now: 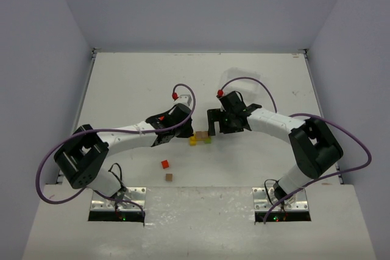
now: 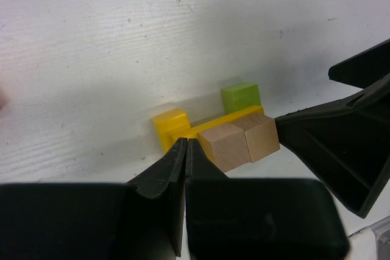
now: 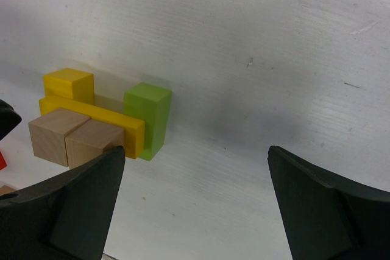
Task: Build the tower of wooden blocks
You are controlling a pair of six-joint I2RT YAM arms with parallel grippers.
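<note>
My left claw (image 2: pixel 184 150) is pressed together with nothing between its fingers, its tips down at the table (image 1: pixel 134 83) right beside the wood block tower (image 1: pixel 200 138). My right claw (image 3: pixel 195 153) is spread wide and holds nothing; it hangs just on the other side of the blocks, so the stack sits between my two arms, near the middle of the table.

I cannot judge for sure how far along the tower is. From my wrists I see a yellow block (image 3: pixel 68 83) and a taller green block (image 3: pixel 149 117) standing upright, a long yellow plank (image 3: pixel 91 117) together with them, and two plain cubes (image 2: pixel 237 141) side by side, touching each other and the plank. I cannot tell whether the plank rests on the table or is propped higher, nor whether the cubes sit on the table or on something under them – so I cannot say how much height the cluster has.

Left to do: a red block (image 1: pixel 164 164) and a small brown block (image 1: pixel 169 177) lie loose near my left arm, well apart from the cluster – neither has been placed.

No brand, label or writing can be read on the blocks, on my claws or on the table
</note>
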